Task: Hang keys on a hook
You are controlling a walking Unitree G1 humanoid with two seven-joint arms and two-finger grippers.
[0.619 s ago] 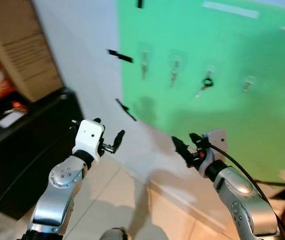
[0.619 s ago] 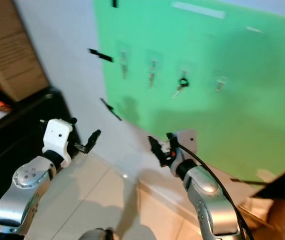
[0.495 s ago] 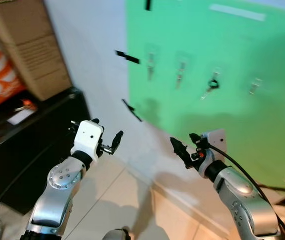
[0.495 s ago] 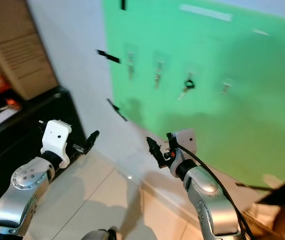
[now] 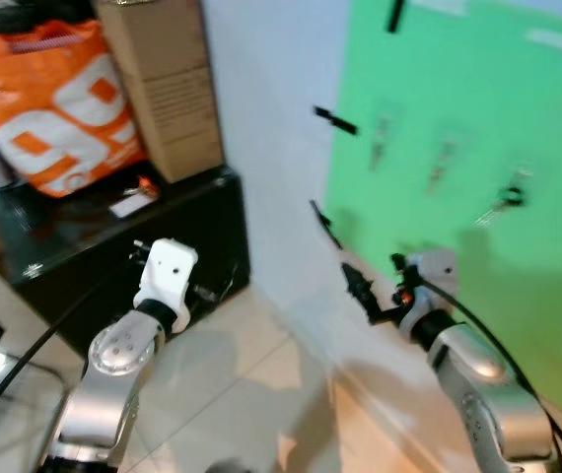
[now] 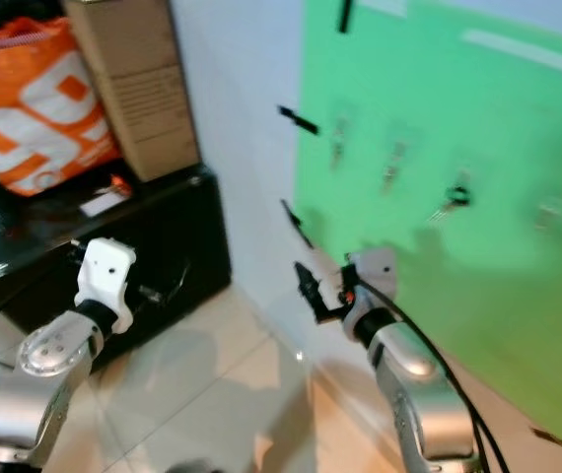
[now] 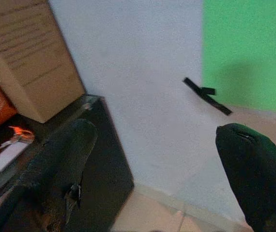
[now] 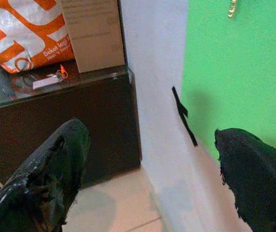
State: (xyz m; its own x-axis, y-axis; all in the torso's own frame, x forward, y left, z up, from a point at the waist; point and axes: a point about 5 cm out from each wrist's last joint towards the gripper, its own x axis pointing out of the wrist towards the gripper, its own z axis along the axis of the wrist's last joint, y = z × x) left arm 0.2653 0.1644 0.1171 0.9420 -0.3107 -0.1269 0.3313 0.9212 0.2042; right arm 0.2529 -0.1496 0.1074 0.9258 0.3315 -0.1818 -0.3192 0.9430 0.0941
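Note:
A green board [image 5: 478, 138] on the white wall carries a row of small hooks [image 5: 381, 136]. One bunch of keys [image 5: 507, 197] hangs from a hook further right. Another key with an orange tag [image 5: 143, 186] lies on the black cabinet [image 5: 113, 256] beside a white card [image 5: 128, 205]; this tagged key [image 8: 60, 73] also shows in the right wrist view. My left gripper [image 5: 214, 292] is held out in front of the cabinet, open and empty. My right gripper [image 5: 362, 293] hovers near the wall below the board, its black fingers [image 8: 55, 164] open with nothing between them.
An orange and white bag [image 5: 59, 108] and a tall cardboard box [image 5: 168, 84] stand on the cabinet. Black tape strips [image 5: 333, 120] stick to the wall by the board's edge. Pale floor tiles [image 5: 251, 394] lie below my arms.
The camera has swung left, so the board slid right and the cabinet, bag and box came into view. Both grippers stay open and raised as before.

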